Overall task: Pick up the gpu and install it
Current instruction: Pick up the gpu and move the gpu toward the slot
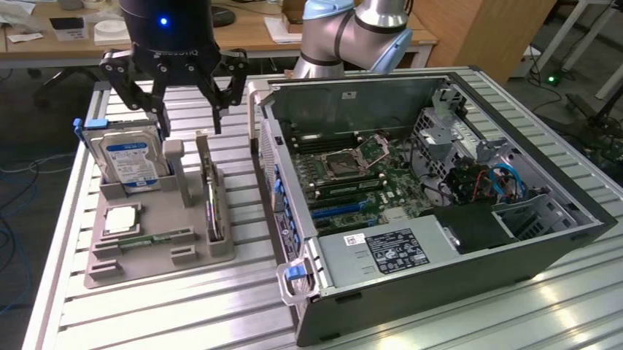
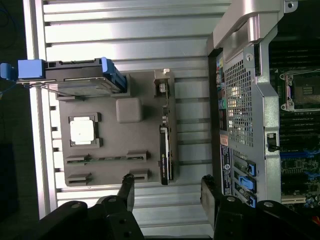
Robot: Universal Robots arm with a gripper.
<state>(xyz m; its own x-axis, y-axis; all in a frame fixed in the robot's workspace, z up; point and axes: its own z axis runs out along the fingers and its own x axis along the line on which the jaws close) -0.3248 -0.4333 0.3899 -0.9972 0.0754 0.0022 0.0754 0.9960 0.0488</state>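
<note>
— What's on the grey holder point(image 1: 136, 268), going from the exterior view's left?
— The hard drive point(image 1: 127, 154) stands at its far left corner, with the processor point(image 1: 121, 219) flat in front. The gpu point(image 1: 210, 197) sits on edge along its right edge.
— And your gripper?
— My gripper point(image 1: 190, 125) hangs above the holder, jaws wide apart and empty. The open computer case point(image 1: 419, 197) lies to the right.

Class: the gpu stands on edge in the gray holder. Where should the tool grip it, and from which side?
Probably by the upper edge of the gpu, from straight above, pinching its two flat faces: it stands upright in a slot of the holder, leaving its top free.
</note>
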